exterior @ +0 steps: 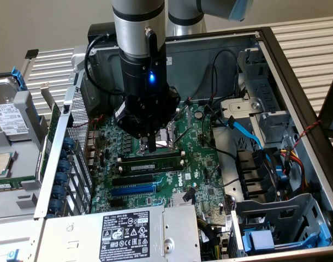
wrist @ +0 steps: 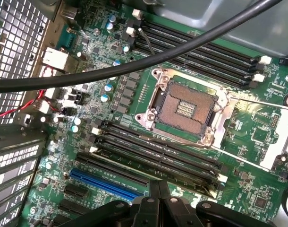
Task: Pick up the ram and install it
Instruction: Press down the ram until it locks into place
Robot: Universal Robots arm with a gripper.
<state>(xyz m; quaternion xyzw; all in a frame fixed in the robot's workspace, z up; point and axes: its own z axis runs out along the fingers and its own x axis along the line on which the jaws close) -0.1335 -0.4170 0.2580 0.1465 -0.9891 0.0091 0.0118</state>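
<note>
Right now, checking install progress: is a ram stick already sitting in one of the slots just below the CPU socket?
Yes, the exterior view shows the ram lying seated in a slot between the CPU socket and the blue slot.

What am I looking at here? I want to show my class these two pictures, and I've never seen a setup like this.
A robot arm reaches into an open desktop computer case. One picture is taken from outside the arm; the other comes from a camera on its wrist, looking down past the gripper. The gripper's fingers are shut, just above the green motherboard. The square metal frame is the empty processor socket. A RAM stick already sits in a long slot beside it. The gripper holds nothing that can be seen.
</note>
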